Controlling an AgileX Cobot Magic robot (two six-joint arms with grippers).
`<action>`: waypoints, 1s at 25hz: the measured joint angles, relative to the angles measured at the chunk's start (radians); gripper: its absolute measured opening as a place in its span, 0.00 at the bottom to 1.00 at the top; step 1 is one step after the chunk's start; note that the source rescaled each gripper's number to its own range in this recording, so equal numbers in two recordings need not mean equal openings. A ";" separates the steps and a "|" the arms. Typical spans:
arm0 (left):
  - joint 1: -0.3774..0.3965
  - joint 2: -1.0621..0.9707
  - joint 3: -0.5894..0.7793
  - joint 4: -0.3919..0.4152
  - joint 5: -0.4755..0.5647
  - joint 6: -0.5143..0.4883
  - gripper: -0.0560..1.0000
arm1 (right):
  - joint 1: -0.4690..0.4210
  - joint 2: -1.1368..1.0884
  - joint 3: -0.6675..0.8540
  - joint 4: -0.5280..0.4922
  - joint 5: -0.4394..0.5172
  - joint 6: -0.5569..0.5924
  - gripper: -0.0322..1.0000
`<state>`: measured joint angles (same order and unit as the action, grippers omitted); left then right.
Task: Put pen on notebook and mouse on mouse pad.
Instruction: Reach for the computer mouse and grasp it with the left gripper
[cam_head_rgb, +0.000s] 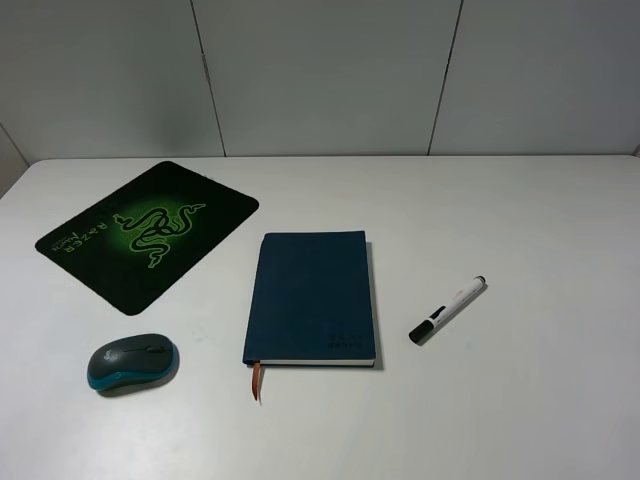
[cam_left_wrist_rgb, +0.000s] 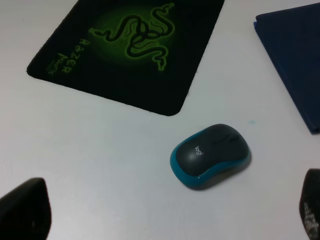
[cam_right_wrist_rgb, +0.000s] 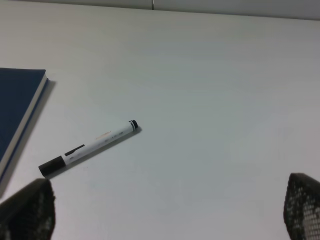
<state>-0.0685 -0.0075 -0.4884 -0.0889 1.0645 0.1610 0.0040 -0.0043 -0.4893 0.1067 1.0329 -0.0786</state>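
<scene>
The white pen (cam_head_rgb: 448, 309) with its black cap lies on the table right of the dark navy notebook (cam_head_rgb: 312, 297), apart from it. A grey and teal mouse (cam_head_rgb: 132, 361) rests on the bare table below the black mouse pad (cam_head_rgb: 148, 230) with the green snake logo. In the left wrist view the mouse (cam_left_wrist_rgb: 210, 154) sits beyond my left gripper (cam_left_wrist_rgb: 167, 220), whose fingers (cam_left_wrist_rgb: 26, 209) stand wide apart and open. In the right wrist view the pen (cam_right_wrist_rgb: 88, 148) lies ahead of my open right gripper (cam_right_wrist_rgb: 165, 215). Neither gripper shows in the exterior view.
The white table (cam_head_rgb: 520, 210) meets a grey panelled wall at the back. An orange-brown ribbon (cam_head_rgb: 257, 381) sticks out of the notebook's near edge. The notebook's corner (cam_left_wrist_rgb: 295, 65) shows in the left wrist view, and its edge (cam_right_wrist_rgb: 20, 107) in the right wrist view.
</scene>
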 joint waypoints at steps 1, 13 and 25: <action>0.000 0.000 0.000 0.000 0.000 0.000 1.00 | 0.000 0.000 0.000 0.000 0.000 0.000 1.00; 0.000 0.000 0.000 0.000 0.000 0.000 1.00 | 0.000 0.000 0.000 0.000 0.000 0.000 1.00; 0.000 0.014 -0.023 -0.006 0.044 0.000 1.00 | 0.000 0.000 0.000 0.000 0.000 0.000 1.00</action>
<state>-0.0685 0.0067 -0.5109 -0.0951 1.1087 0.1610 0.0040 -0.0043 -0.4893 0.1067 1.0329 -0.0786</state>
